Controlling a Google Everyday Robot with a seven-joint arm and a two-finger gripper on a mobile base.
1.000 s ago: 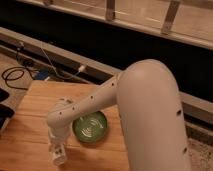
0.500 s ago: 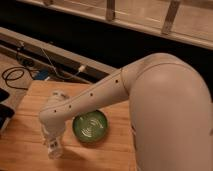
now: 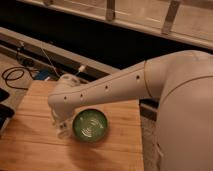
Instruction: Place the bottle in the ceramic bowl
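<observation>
Gripper (image 3: 63,131): risen from low over the bench, still just beside bowl (image 3: 90,124); grip unclear. Bottle unseen; placement likely imminent.

Bowl (image 3: 90,124) on the table (image 3: 35,145) near its middle, pincer (image 3: 63,131) raised over the table just left of the bowl, arm (image 3: 107,90) reaching in from the right behind the bowl, cables (image 3: 15,76) on the floor beyond the table's left corner.
</observation>
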